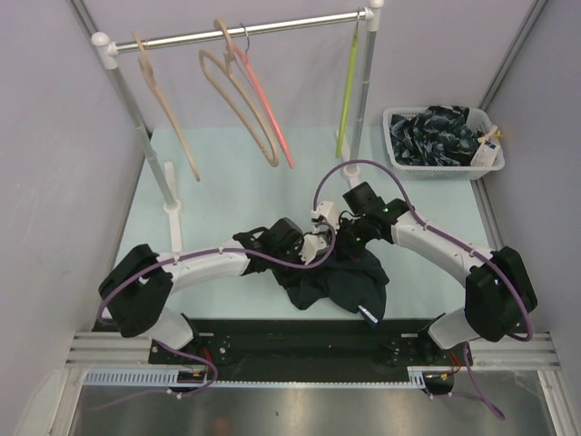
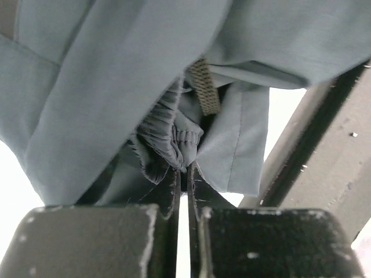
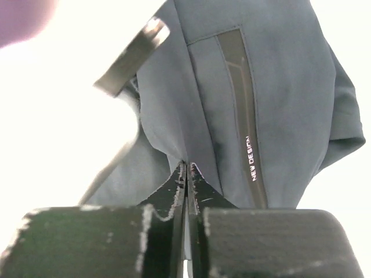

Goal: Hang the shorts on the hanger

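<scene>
The left claw [image 2: 184, 174] and the right claw [image 3: 186, 171] are both pressed together. Each pinches the shorts [image 1: 340, 286], which are bunched up just below them. The green hanger [image 1: 346, 100] is far past the right claw. It seems best to lift together and gently pull the waistband straight.

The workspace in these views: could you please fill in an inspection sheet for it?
Surface: pale green table, no spills or marks seen.
Job's things: dark shorts bunched between the arms; green hanger on the rail, with nothing on it.
Clutter: beige hangers and a pink hanger on the same rail; basket of dark cloth at the far right.
Hands: left hand shut on the shorts; right hand shut on the shorts.
Cables: purple cables along both arms, one arching up over the right wrist.
Surroundings: grey walls on three sides.
</scene>
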Controlling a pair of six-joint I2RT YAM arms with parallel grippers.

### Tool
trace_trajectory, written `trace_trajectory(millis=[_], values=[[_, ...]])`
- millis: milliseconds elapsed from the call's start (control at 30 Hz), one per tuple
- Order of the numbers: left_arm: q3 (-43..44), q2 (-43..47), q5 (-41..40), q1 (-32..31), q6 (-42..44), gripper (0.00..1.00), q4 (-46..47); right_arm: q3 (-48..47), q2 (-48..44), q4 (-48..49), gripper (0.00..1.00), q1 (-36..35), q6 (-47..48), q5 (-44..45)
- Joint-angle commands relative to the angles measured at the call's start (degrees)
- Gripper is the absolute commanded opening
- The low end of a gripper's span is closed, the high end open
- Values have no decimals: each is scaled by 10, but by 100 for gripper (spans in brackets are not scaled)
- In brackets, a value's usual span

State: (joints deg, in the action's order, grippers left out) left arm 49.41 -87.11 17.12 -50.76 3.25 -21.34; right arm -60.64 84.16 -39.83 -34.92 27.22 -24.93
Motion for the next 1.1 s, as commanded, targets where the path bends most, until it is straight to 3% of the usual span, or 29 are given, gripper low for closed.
trace_trajectory(millis=[0, 467, 767, 800, 933, 1067], values=[[17, 76, 22, 0, 31, 0, 6, 2, -22, 1, 0, -2, -2, 23], [-3, 356, -9, -9, 269, 0, -222, -1, -124, -42, 0, 89, -16, 79], [-63, 381, -63, -9, 350, 0, -278, -1, -38, -45, 0, 83, -18, 110], [-82, 380, -71, -9, 357, 1, -273, -1, -33, -50, 4, 76, -10, 105], [-106, 375, -94, -8, 385, 16, -266, 0, -56, -90, 64, 84, 33, 49], [-102, 369, -37, -8, 396, 38, -308, 3, -124, -139, 76, 102, 107, -9]])
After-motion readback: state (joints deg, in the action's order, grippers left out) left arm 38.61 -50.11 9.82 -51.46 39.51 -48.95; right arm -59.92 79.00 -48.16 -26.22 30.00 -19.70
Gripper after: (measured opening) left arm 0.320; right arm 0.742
